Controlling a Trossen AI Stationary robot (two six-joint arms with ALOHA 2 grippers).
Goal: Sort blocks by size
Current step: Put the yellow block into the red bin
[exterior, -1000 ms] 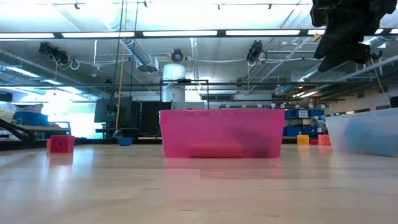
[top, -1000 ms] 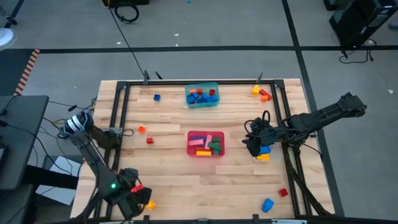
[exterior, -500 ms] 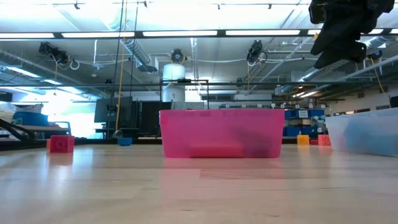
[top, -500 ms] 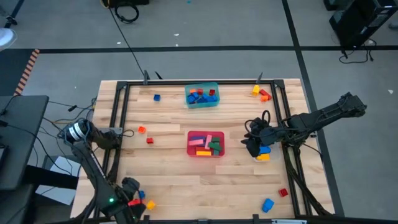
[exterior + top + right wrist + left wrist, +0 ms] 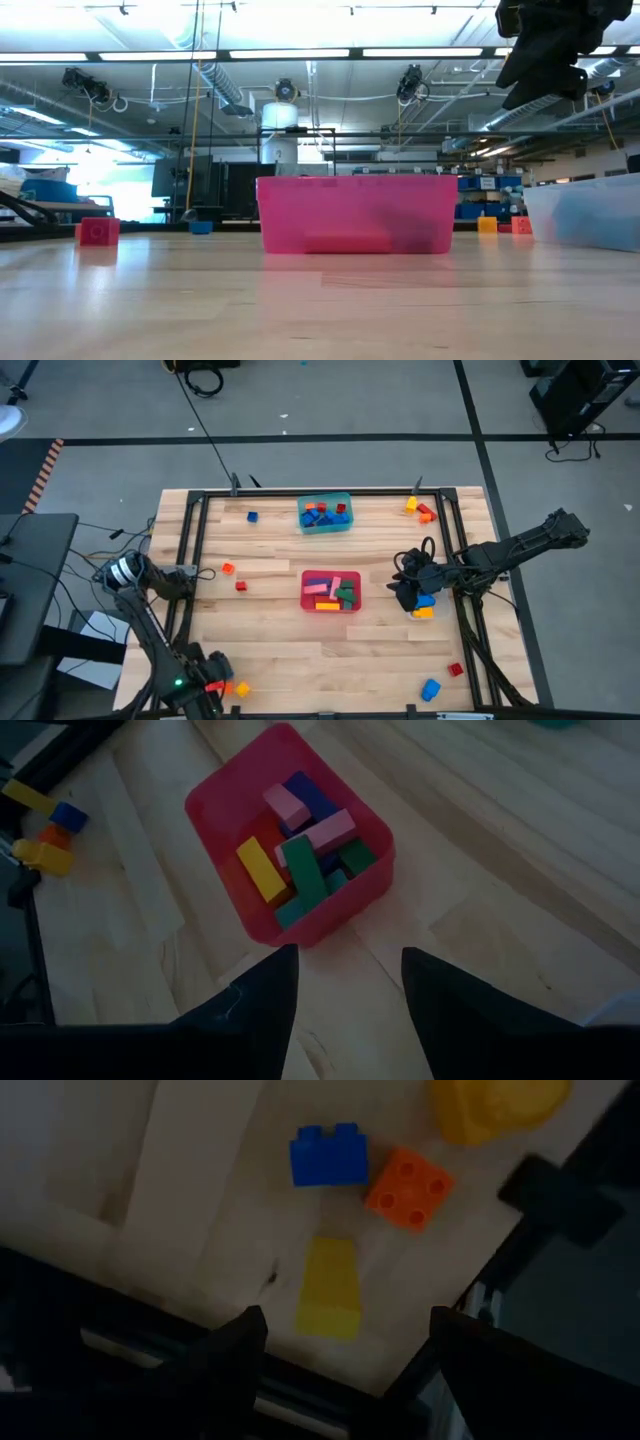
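At the table's near left corner the left gripper point(image 5: 345, 1330) hangs with its fingers spread and nothing between them, right above a long, smooth yellow bar, with a blue two-stud brick point(image 5: 328, 1155) and an orange four-stud brick point(image 5: 408, 1187) just beyond; such hard, light, smooth pieces would probably slip unless pinched across their flat sides. Farther in, more long bars lie in the red plastic tub point(image 5: 331, 591) mid-table, and the right gripper point(image 5: 347, 982) hovers parted and empty beside it. Small bricks fill the teal tub point(image 5: 325, 514) at the far edge, with strays around.
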